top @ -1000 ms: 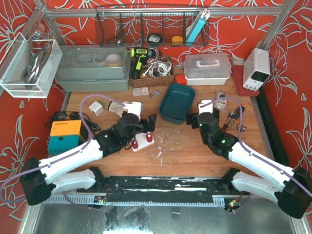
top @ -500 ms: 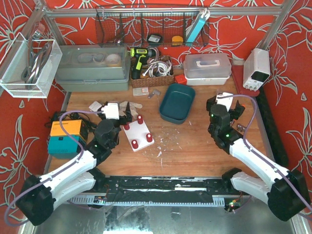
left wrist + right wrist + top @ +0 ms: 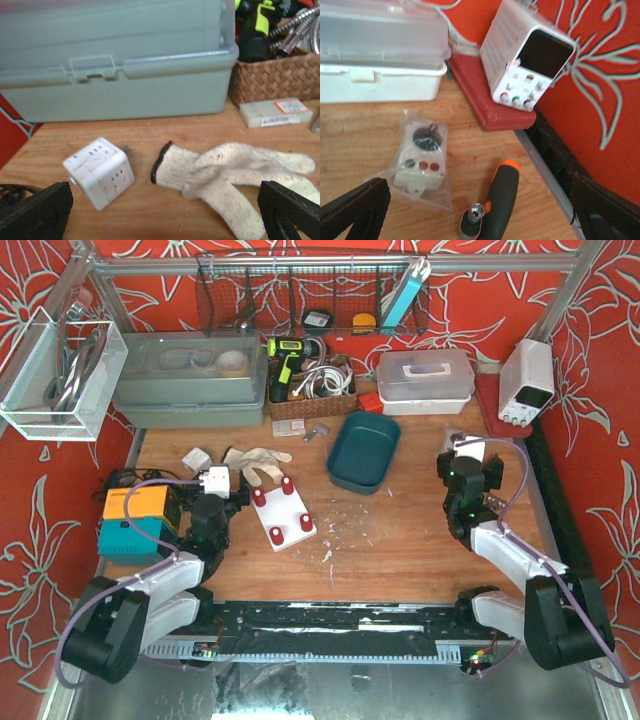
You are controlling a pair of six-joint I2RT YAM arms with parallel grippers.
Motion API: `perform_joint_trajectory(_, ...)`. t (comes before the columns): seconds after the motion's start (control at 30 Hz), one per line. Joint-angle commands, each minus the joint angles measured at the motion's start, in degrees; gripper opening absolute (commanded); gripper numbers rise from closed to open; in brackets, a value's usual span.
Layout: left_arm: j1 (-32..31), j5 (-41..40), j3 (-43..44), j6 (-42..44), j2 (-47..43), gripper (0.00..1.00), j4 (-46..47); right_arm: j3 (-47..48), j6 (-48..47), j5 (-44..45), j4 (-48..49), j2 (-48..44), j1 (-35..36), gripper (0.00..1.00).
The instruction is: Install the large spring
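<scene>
The large spring cannot be made out in any view. From above, a white block with red pegs (image 3: 283,512) lies between the two folded arms, likely the spring's mount. In the left wrist view, the left gripper (image 3: 160,215) has its fingers spread wide and empty, facing a cream knitted glove (image 3: 235,172) and a white cube adapter (image 3: 100,172). In the right wrist view, the right gripper (image 3: 480,210) is equally spread and empty above an orange-handled screwdriver (image 3: 497,202), probably parked clear of the work.

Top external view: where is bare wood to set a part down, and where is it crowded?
Widest bare patch: the wooden table between the white block with red pegs and the right arm, in front of the teal bin. Crowded: back left round the knitted glove and white cube adapter; right edge round the black-and-orange screwdriver and bagged switch box.
</scene>
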Motion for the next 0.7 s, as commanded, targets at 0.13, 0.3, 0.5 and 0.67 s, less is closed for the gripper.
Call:
perform_joint_trajectory(0.13,4.28,8.94,-1.72,-0.10,10.33,1.00,13.47,-1.52,0.12,-12.39,7.94,6.58,-4.32,0.99)
perform_joint_trajectory(0.3,5.11,12.12,-0.69,3.34,13.57,1.00,14.53,-1.18,0.56,-13.76,10.18,7.64,-5.76,0.99)
perform_joint_trajectory(0.5,5.80,12.98,0.92,2.91,14.63,1.00,12.41,0.02,1.52,-14.35,5.32,7.00,-5.90,0.99)
perform_joint_trajectory(0.67,5.92,21.82,-3.60,-0.77,11.15,1.00,18.94,-0.28,1.74,-10.79,1.24,8.25,-6.03,0.99)
